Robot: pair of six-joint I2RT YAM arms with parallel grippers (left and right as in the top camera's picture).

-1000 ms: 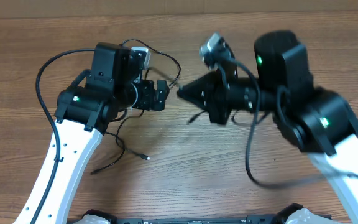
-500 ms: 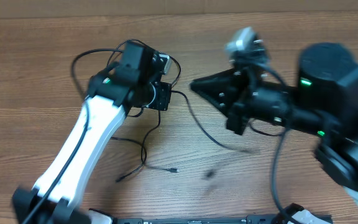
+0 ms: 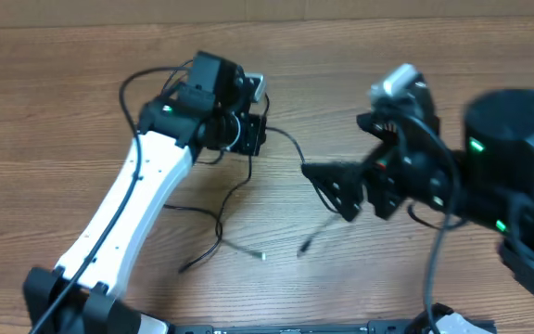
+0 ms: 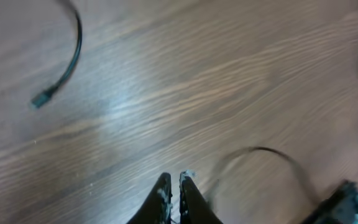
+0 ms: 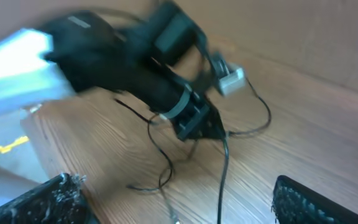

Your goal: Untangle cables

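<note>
**Wood table, one cord pinched, the other jaws wide**

Brown wood-grain table (image 3: 452,56) fills the room's working space, with both arms reaching in from the edge where they are mounted. The left gripper (image 3: 256,135) sits toward the far edge, a little left of the middle, with its fingers (image 4: 164,191) pressed tight together. From the right wrist camera a thin black cord drops straight out of that clenched tip, so it looks clamped on one of the cables (image 3: 219,221). The same cord curves away across the middle of the table toward the right gripper (image 3: 330,187).

The right gripper hovers near the centre with its fingers (image 5: 48,200) spread far apart. Nothing is gripped between them; the cord only passes below the gap.

The other cables lie loose on the wood between the left gripper and the mounting edge, looping over one another. One small plug end rests near the middle of that stretch, and another hangs close by from the held cord. Another plug end shows in the left wrist view, lying flat and apart from the fingers.
</note>
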